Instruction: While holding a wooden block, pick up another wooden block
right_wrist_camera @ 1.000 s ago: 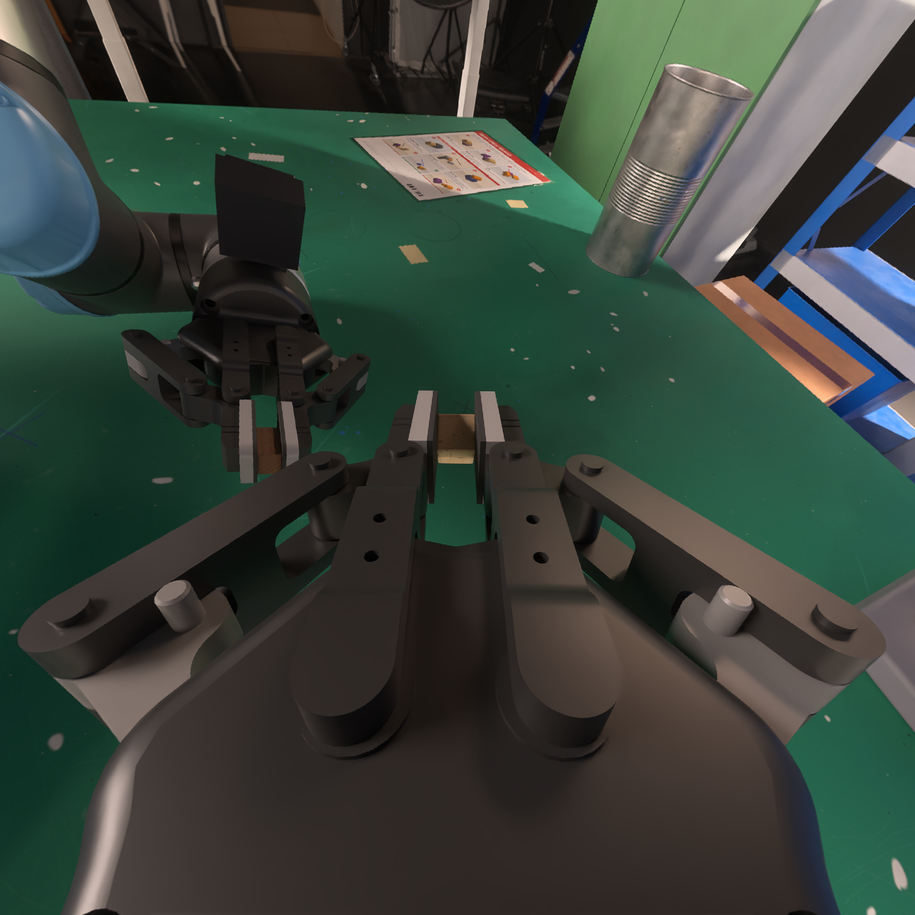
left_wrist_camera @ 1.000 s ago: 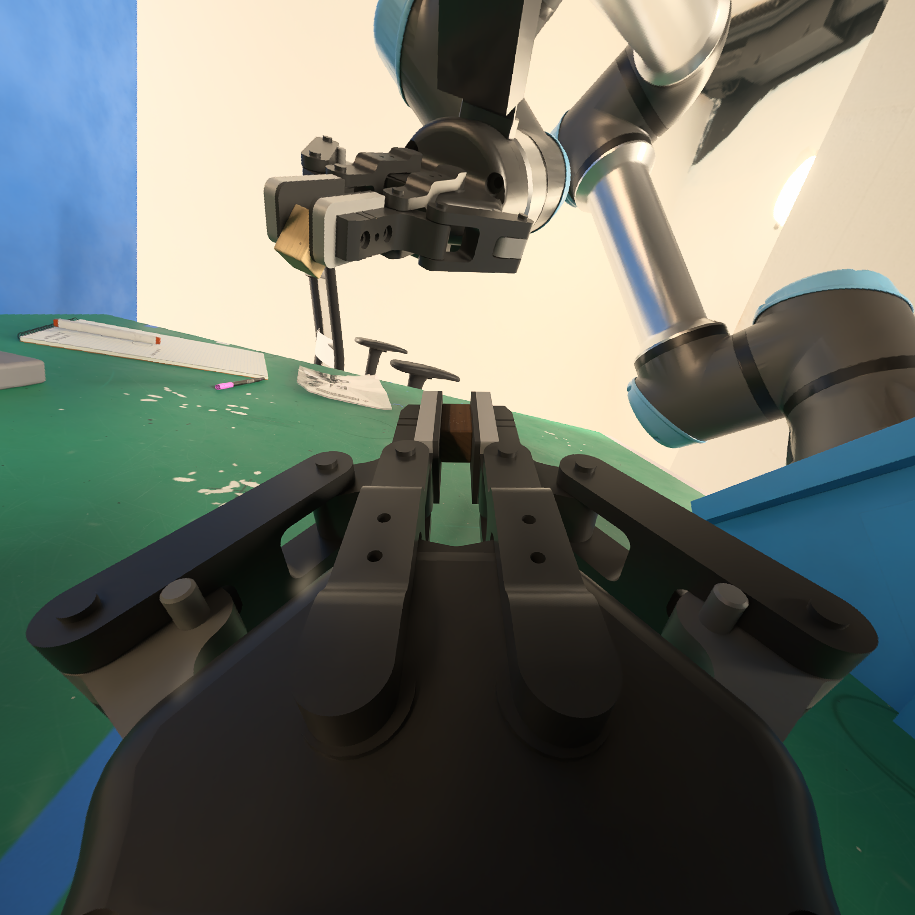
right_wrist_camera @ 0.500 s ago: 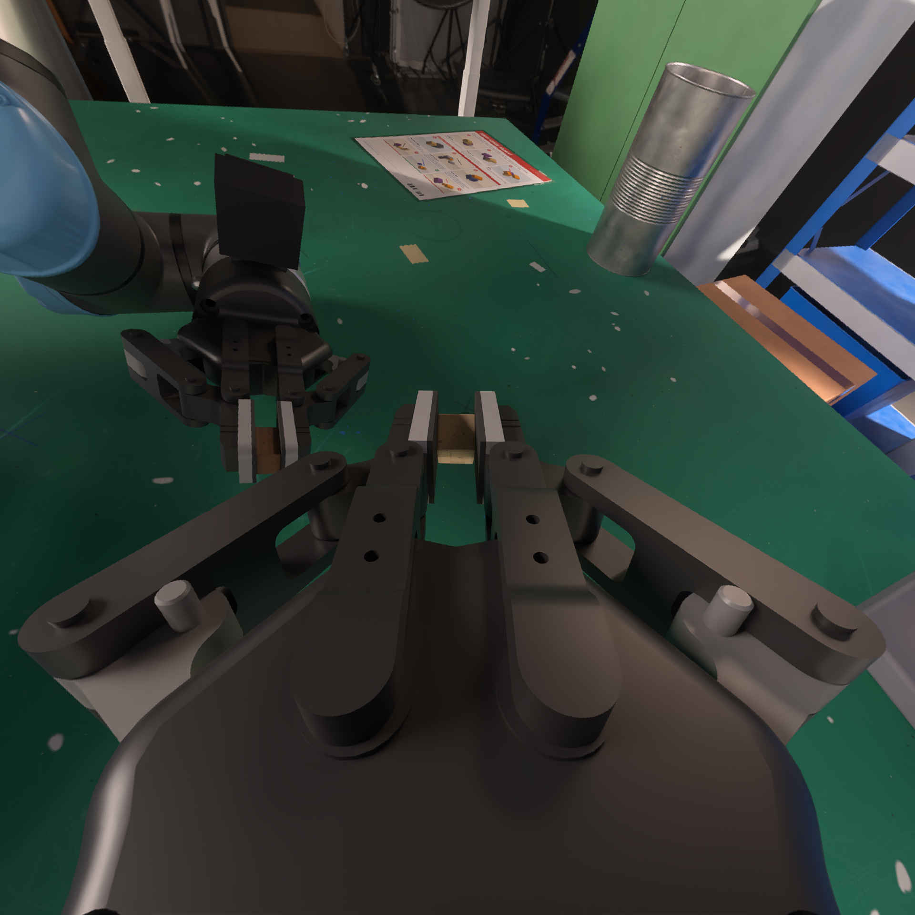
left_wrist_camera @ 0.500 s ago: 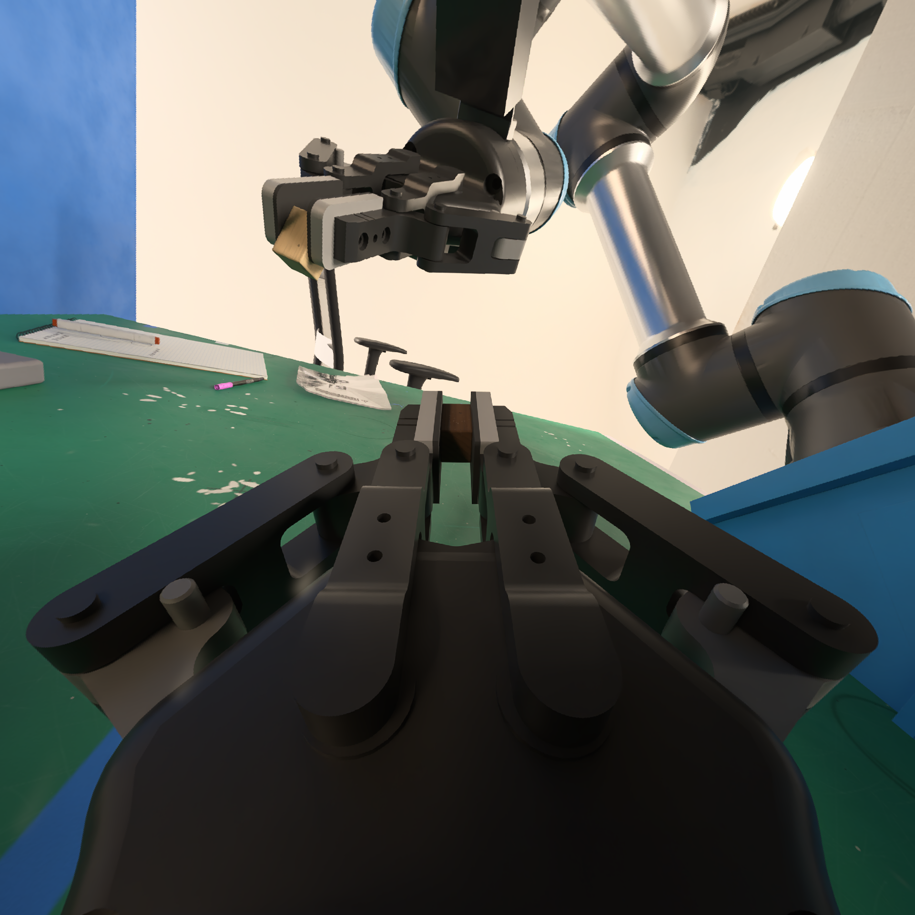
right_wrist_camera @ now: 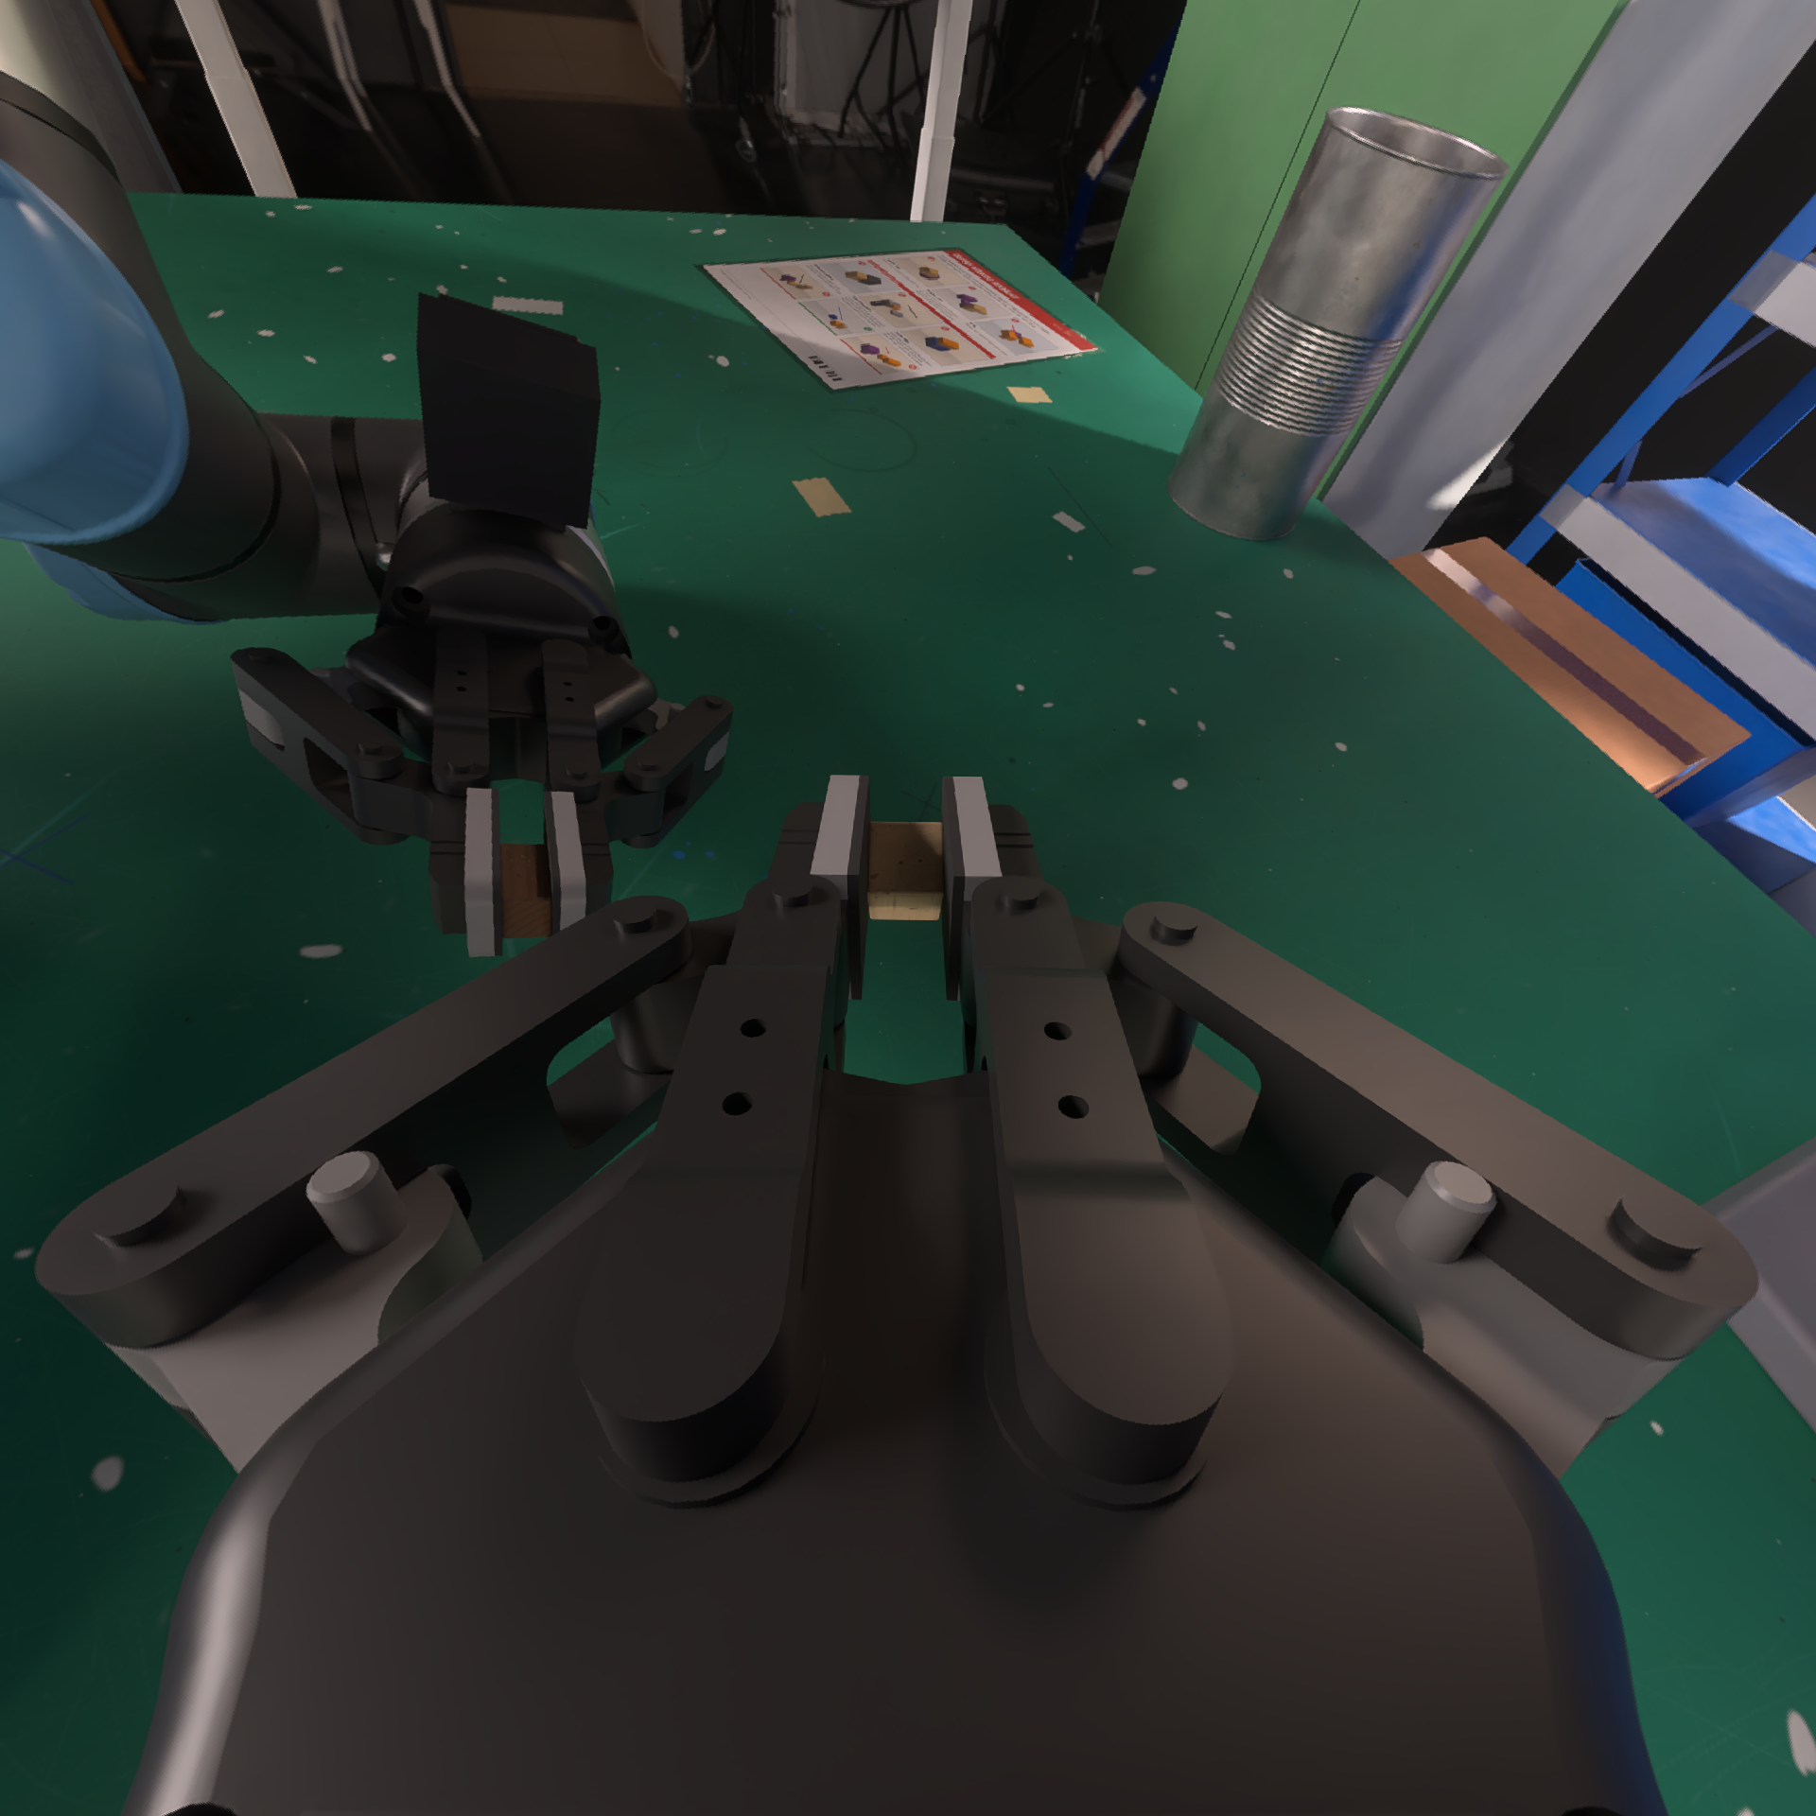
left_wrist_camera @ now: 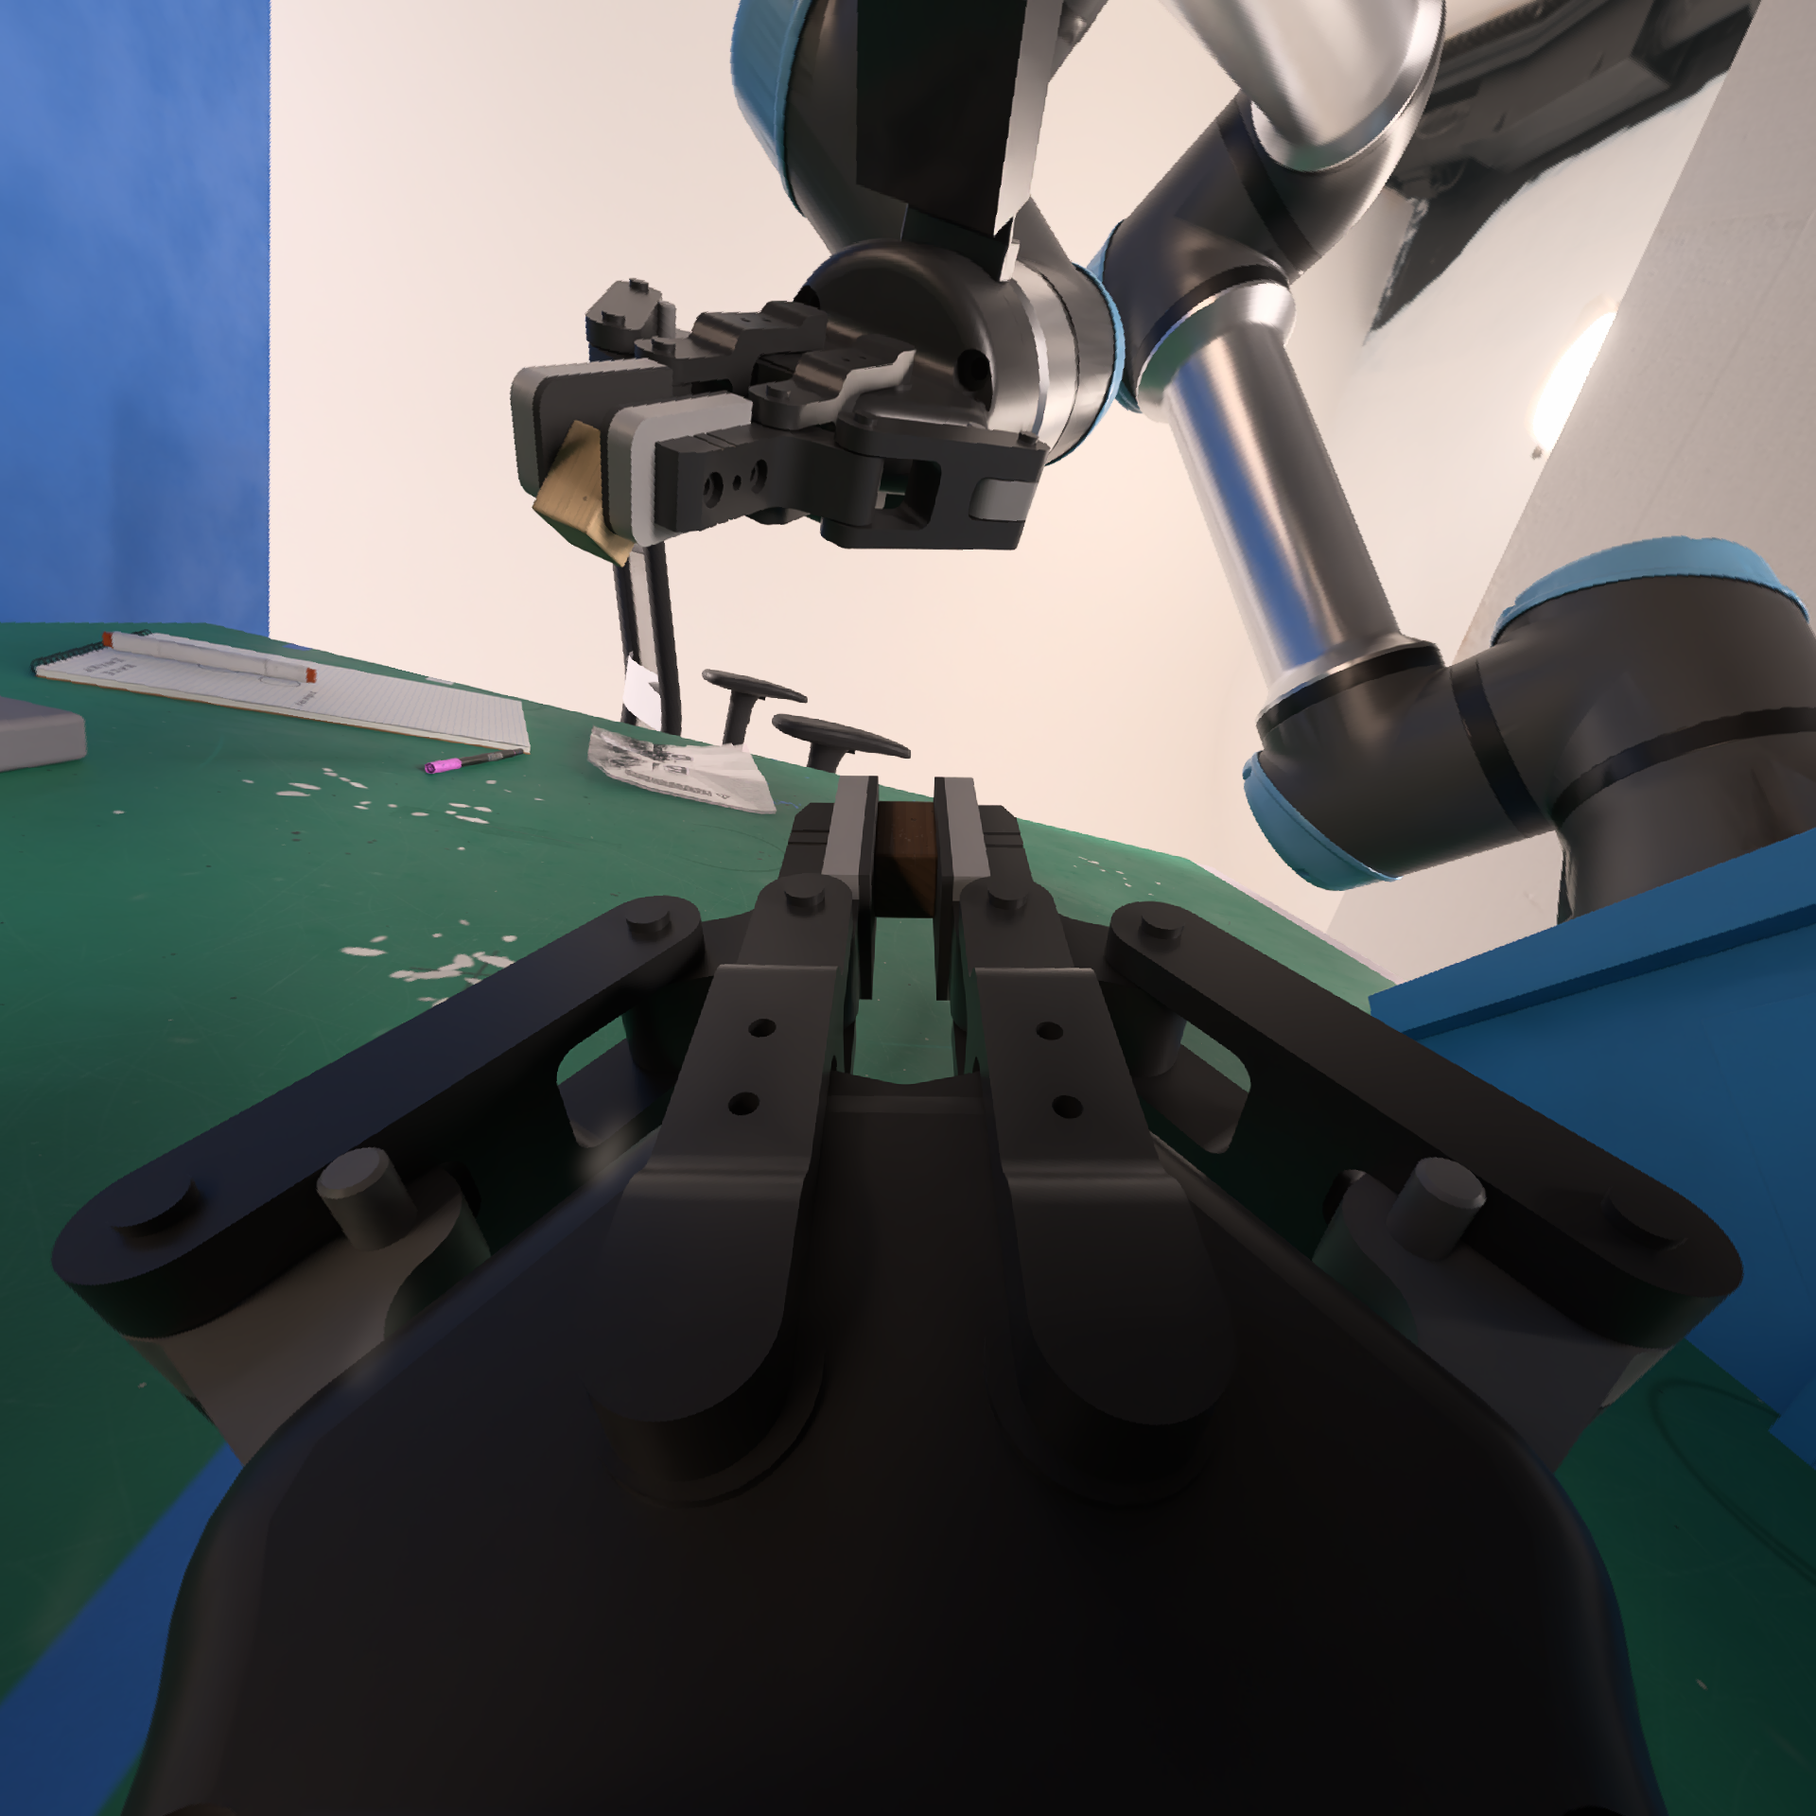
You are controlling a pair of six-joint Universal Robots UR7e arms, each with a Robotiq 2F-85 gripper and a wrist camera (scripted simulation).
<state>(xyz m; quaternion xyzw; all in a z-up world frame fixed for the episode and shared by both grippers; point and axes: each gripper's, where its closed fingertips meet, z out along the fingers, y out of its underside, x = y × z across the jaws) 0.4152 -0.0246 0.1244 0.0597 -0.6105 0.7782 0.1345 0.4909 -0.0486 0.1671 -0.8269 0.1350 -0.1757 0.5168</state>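
My left gripper (left_wrist_camera: pixel 905 835) is shut on a dark brown wooden block (left_wrist_camera: pixel 906 857), low over the green table (left_wrist_camera: pixel 246 884). It also shows in the right wrist view (right_wrist_camera: pixel 521 865), at the left, with its brown block (right_wrist_camera: pixel 524 877) between the pads. My right gripper (right_wrist_camera: pixel 905 835) is shut on a pale wooden block (right_wrist_camera: pixel 905 870) and holds it above the table. In the left wrist view the right gripper (left_wrist_camera: pixel 580 462) hangs high above, with the pale block (left_wrist_camera: pixel 575 482) clamped between its fingers.
A metal can (right_wrist_camera: pixel 1327 334) stands at the table's far right, an instruction sheet (right_wrist_camera: pixel 899 319) lies at the back. A notepad (left_wrist_camera: pixel 285 683), a pink pen (left_wrist_camera: pixel 472 762) and a leaflet (left_wrist_camera: pixel 678 776) lie far left. Blue shelving (right_wrist_camera: pixel 1690 590) and a blue box (left_wrist_camera: pixel 1621 1032) flank the table.
The right gripper with its pale block has sunk very slightly. The left gripper has not visibly moved.
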